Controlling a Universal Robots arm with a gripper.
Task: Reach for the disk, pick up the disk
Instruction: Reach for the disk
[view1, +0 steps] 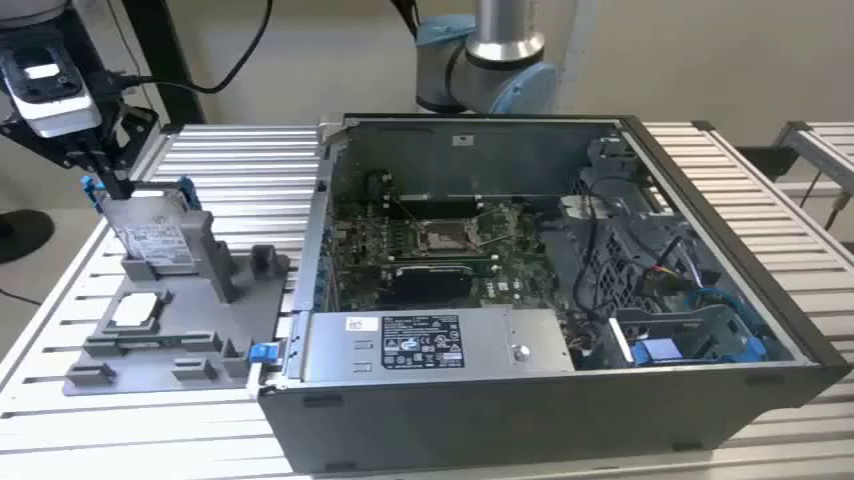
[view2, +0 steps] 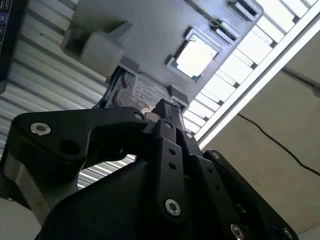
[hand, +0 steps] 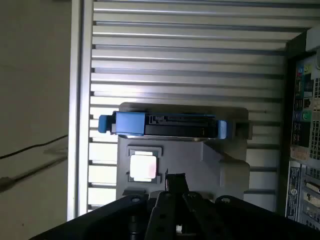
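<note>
The disk (view1: 158, 235) stands on edge in a grey holder (view1: 200, 335) at the exterior view's left. Its white label faces forward and blue rails run along its sides. My gripper (view1: 107, 178) hangs just over the disk's upper corner, fingers drawn together with nothing between them. In the first wrist view the disk (hand: 170, 125) appears edge-on with blue ends, a little beyond my gripper (hand: 175, 179). In the second wrist view my gripper (view2: 162, 107) sits close to the top of the disk (view2: 142, 92). I cannot tell whether it touches.
A small square silver chip (view1: 138, 310) lies in a recess of the grey holder, below the disk. An open computer case (view1: 534, 270) stands beside the holder on the exterior view's right. Everything rests on a slatted aluminium table (view1: 227, 160).
</note>
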